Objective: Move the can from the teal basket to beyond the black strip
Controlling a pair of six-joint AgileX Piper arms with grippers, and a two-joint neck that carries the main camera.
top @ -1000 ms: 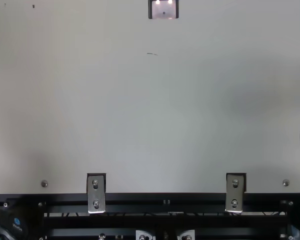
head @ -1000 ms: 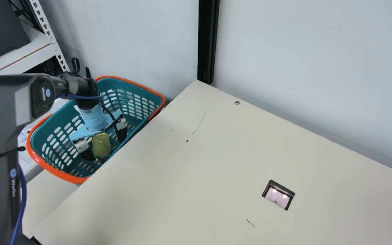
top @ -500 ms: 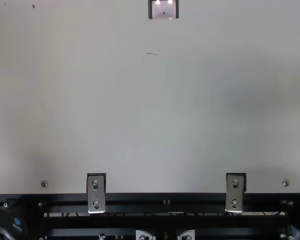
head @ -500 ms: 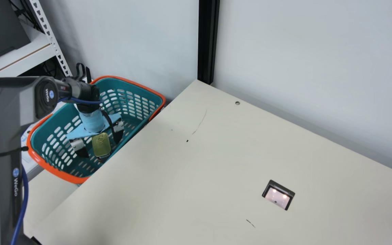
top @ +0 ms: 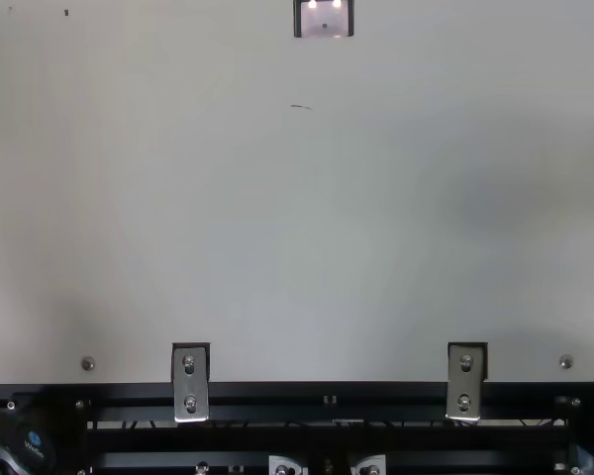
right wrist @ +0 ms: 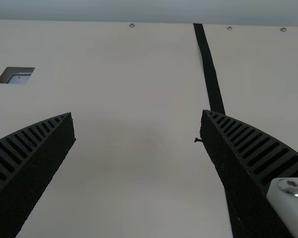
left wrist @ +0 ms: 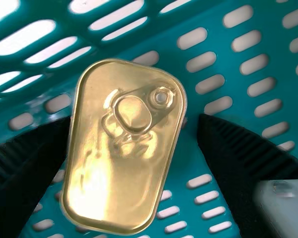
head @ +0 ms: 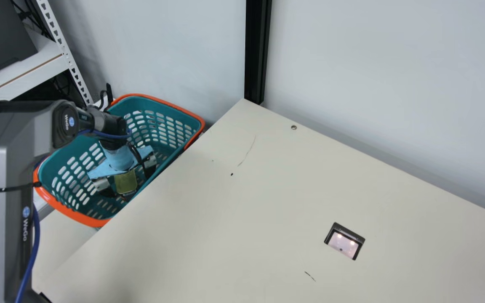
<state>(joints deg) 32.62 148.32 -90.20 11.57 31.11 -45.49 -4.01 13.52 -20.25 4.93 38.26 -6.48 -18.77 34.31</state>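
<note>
The can (left wrist: 111, 173) looks like smooth, shiny gold metal, and its lid gleams in bright patches. The teal basket (head: 158, 106) looks like hard, smooth plastic with a soft shine, and its orange rim (head: 67, 213) is glossy plastic too. The surface (head: 234, 219) looks smooth and dull. The black strip (right wrist: 212, 82) looks flat and dull. The right gripper (right wrist: 138, 115) has dull black fingers with bumpy ridges. The little screw (head: 294, 127) is shiny metal.

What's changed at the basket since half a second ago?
The left gripper has moved lower over the can and slightly toward the main view's right. Nothing was taken hold of or let go; it stands open around the can. The can and the teal basket stayed put.
</note>
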